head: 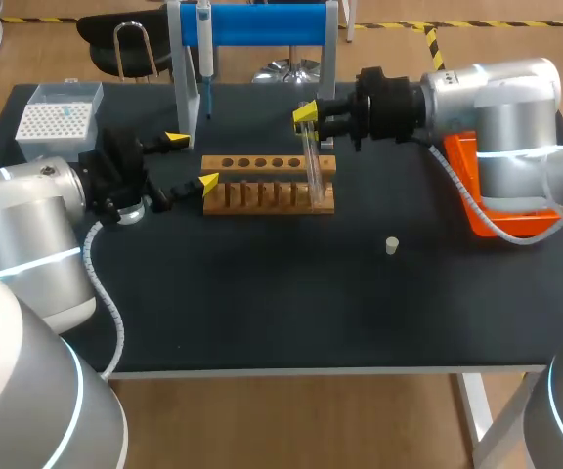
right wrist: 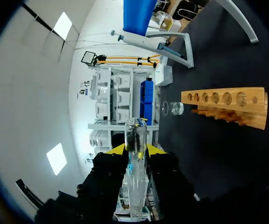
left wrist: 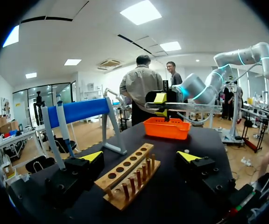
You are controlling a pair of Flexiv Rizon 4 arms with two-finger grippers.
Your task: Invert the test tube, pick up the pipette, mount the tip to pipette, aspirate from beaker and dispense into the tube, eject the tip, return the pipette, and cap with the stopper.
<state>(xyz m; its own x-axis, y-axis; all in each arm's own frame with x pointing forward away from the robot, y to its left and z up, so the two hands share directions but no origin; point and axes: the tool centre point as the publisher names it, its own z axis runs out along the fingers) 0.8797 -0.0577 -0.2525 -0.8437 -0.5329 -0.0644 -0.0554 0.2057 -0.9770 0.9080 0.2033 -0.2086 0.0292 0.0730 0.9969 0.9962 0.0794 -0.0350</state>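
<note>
The right gripper [head: 306,115] has its yellow-tipped fingers closed onto the glass test tube [head: 313,161], one on each side, and holds it above the right end of the wooden rack [head: 269,186]; from the left wrist view the tube looks close to level, its length running towards the near edge, which I take for the inverting step part-way through a turn; being clear of the rack gives it room to swing without striking the pegs. The left gripper [head: 193,160] sits at the rack's left end with its fingers spread wide and nothing between them, the rack's end just ahead of the gap; it seems parked there to steady the rack or to wait its turn. The pipette [head: 204,39] hangs untouched on the blue stand [head: 262,24] at the far side, so it is handy for the next step; the white tip box [head: 57,117] stands at the far left corner, and the small beaker [right wrist: 174,108] is just past the rack's left end. The pale stopper [head: 391,245] lies alone on the dark table [head: 262,313], nearer and to the right, well apart from the rack; an orange bin [head: 477,186] under the right arm probably takes the spent tip.
</note>
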